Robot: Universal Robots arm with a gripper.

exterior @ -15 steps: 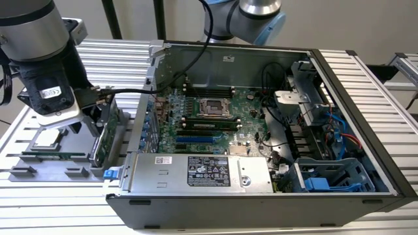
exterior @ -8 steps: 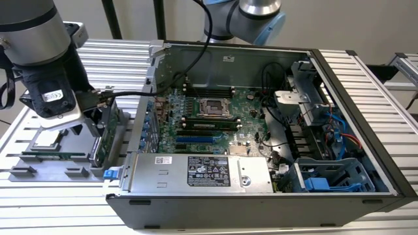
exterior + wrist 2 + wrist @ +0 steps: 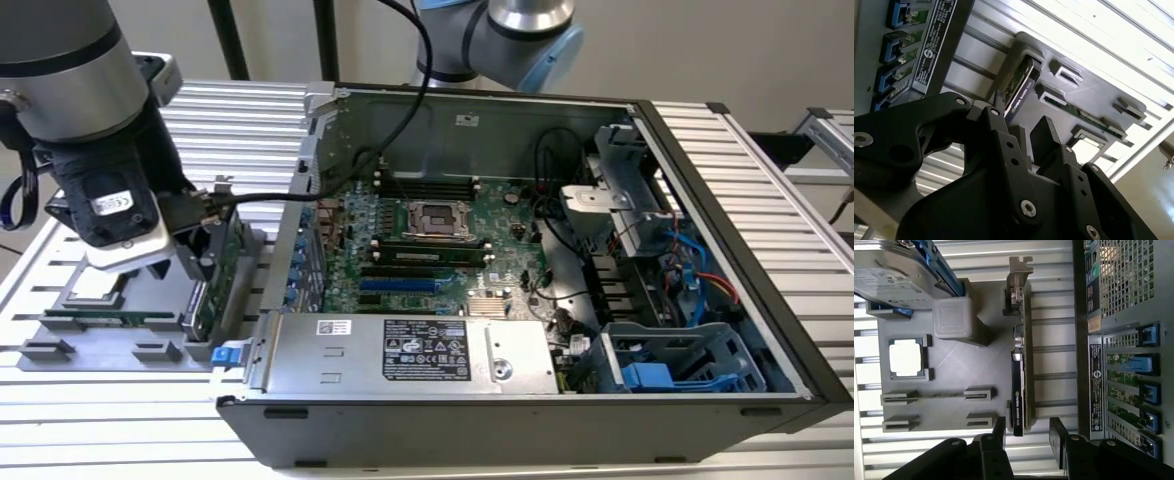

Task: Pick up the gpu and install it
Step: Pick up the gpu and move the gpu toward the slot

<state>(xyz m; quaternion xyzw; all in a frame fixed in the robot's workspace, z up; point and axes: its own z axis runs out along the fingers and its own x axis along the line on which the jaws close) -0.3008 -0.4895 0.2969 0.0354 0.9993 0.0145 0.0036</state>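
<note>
Open computer case (image 3: 534, 300) occupies the centre and right of the exterior view; a grey parts tray (image 3: 94, 338) lies just beside it at lower left. The gpu (image 3: 214, 290) stands on edge in the tray slot nearest the case, not yet lifted. In the first wrist view the gripper (image 3: 1029, 427) is released, its fingers (image 3: 1058, 432) spread to either side of the card's end without clasping it

In the exterior view we see the gpu (image 3: 224, 285) only in part, because the arm (image 3: 74, 90) covers its upper part. In the first wrist view the picture's edge cuts off the hard drive (image 3: 889, 275) and the fingers (image 3: 1058, 437) at their base.
</note>
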